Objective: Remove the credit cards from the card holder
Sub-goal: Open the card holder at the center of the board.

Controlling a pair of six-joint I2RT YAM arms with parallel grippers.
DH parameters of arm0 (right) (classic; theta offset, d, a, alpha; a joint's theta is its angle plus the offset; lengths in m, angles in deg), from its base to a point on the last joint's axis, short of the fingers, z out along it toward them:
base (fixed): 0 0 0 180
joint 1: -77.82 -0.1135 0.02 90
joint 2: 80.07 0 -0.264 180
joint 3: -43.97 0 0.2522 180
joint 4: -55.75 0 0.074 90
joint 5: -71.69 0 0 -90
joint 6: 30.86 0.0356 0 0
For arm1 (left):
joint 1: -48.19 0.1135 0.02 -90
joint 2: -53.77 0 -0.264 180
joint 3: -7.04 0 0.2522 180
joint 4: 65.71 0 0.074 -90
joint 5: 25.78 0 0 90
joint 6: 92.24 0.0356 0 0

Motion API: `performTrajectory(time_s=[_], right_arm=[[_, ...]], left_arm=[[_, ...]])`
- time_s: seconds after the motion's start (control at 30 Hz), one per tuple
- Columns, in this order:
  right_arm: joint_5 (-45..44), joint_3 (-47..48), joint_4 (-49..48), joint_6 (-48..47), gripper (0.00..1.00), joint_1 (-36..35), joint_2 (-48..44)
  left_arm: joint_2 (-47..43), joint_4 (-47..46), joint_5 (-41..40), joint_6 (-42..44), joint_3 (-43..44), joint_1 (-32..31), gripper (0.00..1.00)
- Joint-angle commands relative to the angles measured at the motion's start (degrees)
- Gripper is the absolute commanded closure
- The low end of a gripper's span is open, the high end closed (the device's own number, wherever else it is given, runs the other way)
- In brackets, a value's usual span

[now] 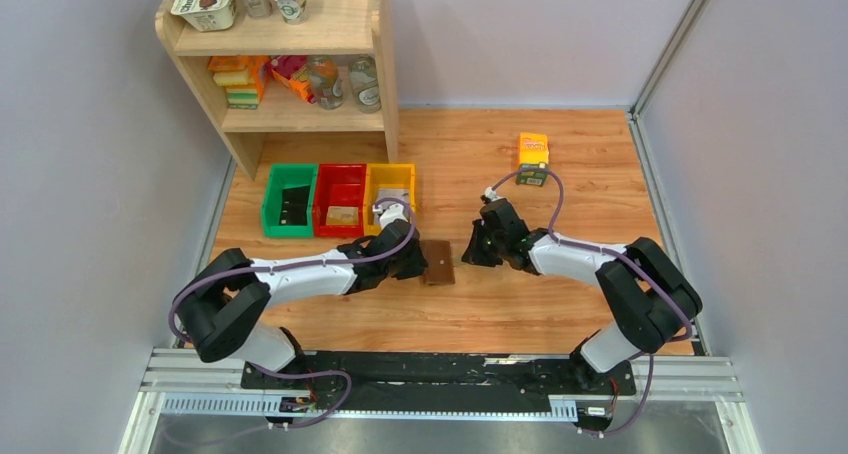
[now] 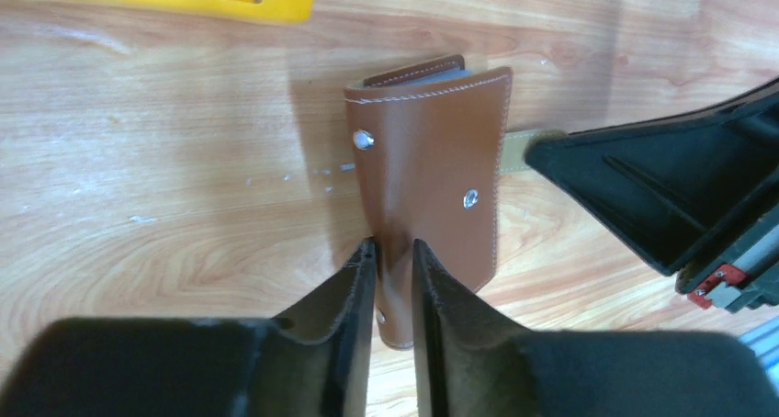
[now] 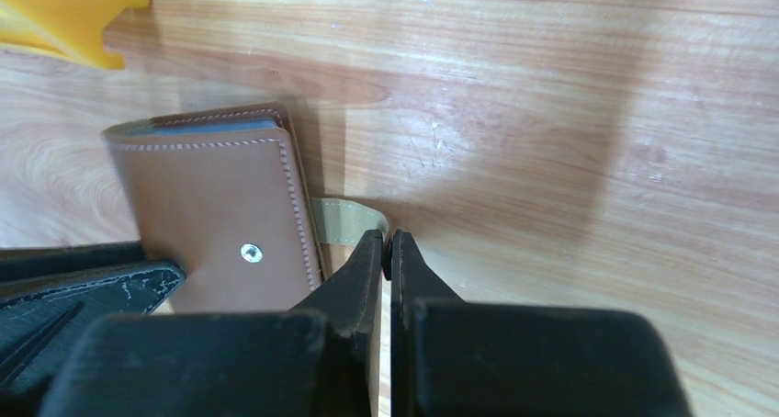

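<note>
The brown leather card holder (image 1: pixel 438 262) lies closed and flat on the wood between both grippers. Pale sleeve edges (image 2: pixel 432 73) show at its far side. The credit cards are hidden inside. My left gripper (image 2: pixel 393 252) sits over the holder's near corner. Its jaws stand a little apart, with the cover showing in the gap, and nothing is visibly pinched. A beige clasp tab (image 3: pixel 347 219) sticks out from the holder (image 3: pixel 216 215) toward my right gripper (image 3: pixel 388 247). That gripper is shut on the tab's end, with the dark snap between its tips.
Green (image 1: pixel 290 202), red (image 1: pixel 341 200) and yellow (image 1: pixel 390 189) bins stand just behind the left gripper. An orange-green carton (image 1: pixel 532 159) stands at the back right. A wooden shelf (image 1: pixel 290 64) with jars and cups fills the back left.
</note>
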Motion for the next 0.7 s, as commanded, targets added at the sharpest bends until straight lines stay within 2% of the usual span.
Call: performTrajectory(time_s=[0.0, 0.07, 0.23, 0.27, 0.37, 0.47, 0.67], right_arm=[[3.5, -2.0, -4.6, -0.6, 1.00, 1.2, -2.1], [5.3, -2.7, -7.3, -0.9, 1.00, 1.6, -2.8], [7.2, -3.7, -8.5, -1.6, 1.00, 1.6, -5.4], [7.2, -3.8, -8.5, -1.8, 1.00, 1.6, -5.6], [7.0, -4.6, -8.8, -1.9, 1.00, 1.6, -5.9], [6.6, -5.6, -9.7, -1.2, 1.00, 1.6, -6.2], [5.8, -7.0, -11.2, 0.2, 1.00, 1.6, -6.7]], left_arm=[[-2.7, 4.8, -2.8, 2.2, 1.4, -0.2, 0.57], [-3.7, 7.7, -3.7, 2.9, 2.3, -0.1, 0.47], [-5.2, 14.5, -5.4, 7.4, 6.1, -0.7, 0.34], [-4.8, 14.9, -5.6, 7.9, 7.7, -0.8, 0.23], [-2.6, 18.2, -5.6, 10.3, 13.9, -0.9, 0.23], [3.4, 22.6, -6.0, 12.1, 20.4, -1.1, 0.22], [13.5, 27.3, -7.5, 11.2, 30.0, -1.0, 0.22]])
